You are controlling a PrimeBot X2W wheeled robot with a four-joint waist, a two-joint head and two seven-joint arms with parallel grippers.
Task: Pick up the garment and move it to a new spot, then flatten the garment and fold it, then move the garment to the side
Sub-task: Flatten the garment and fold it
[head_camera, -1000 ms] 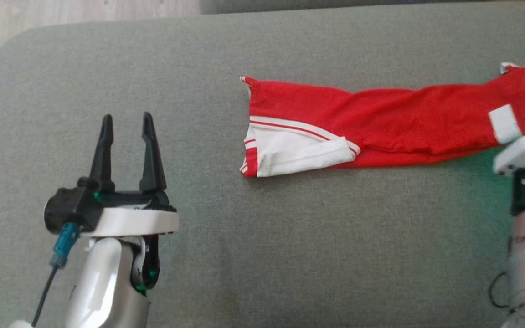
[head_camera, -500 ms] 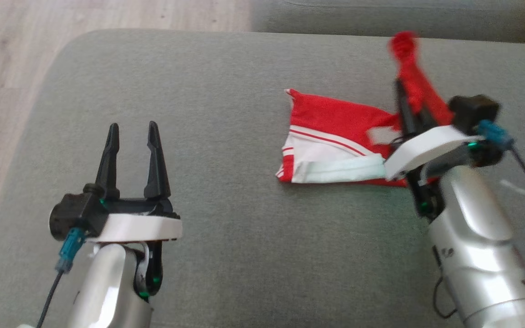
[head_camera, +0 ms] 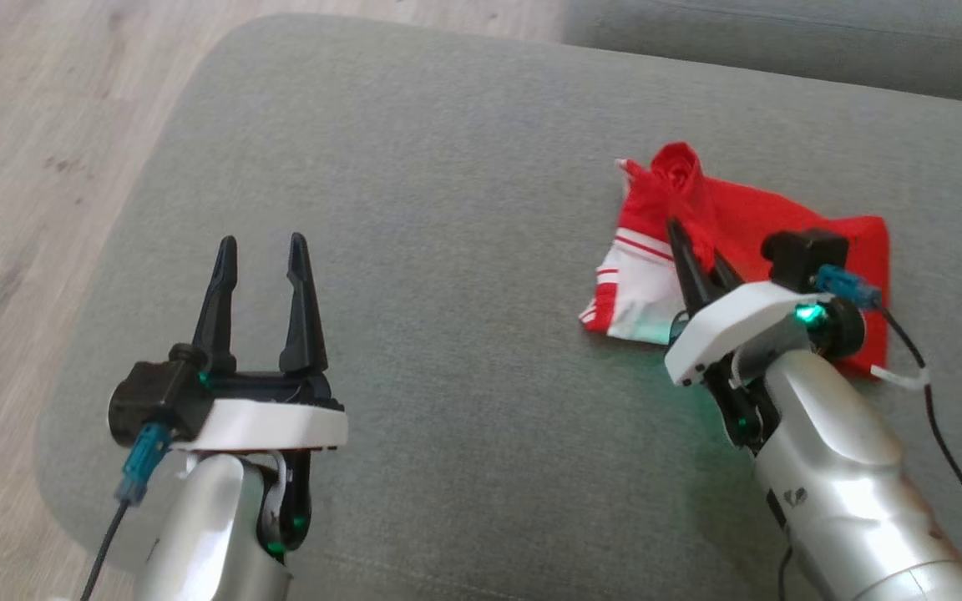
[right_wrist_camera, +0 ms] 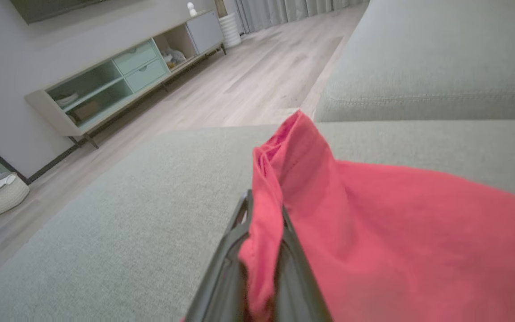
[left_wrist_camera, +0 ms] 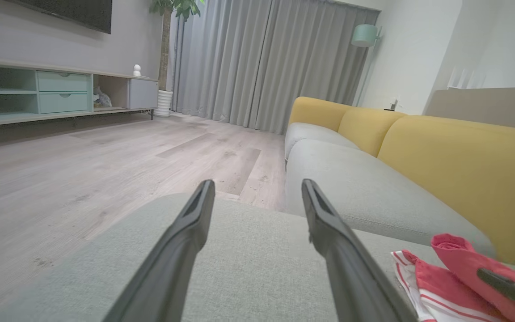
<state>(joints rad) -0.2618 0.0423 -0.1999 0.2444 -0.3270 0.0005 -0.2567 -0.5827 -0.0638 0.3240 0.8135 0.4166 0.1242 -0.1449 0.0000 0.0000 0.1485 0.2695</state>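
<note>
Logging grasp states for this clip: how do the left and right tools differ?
The left tool is open and empty; the right tool is shut on the red garment. The left tool sits apart from the garment, the right tool over it. Both have two dark fingers.

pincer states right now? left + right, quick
Left pincer: open, holding nothing.
Right pincer: closed on a fold of the red garment.

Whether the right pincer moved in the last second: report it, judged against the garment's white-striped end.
Yes. The right pincer, shut on the garment, swept leftward from the far red end to beside the white-striped end.
</note>
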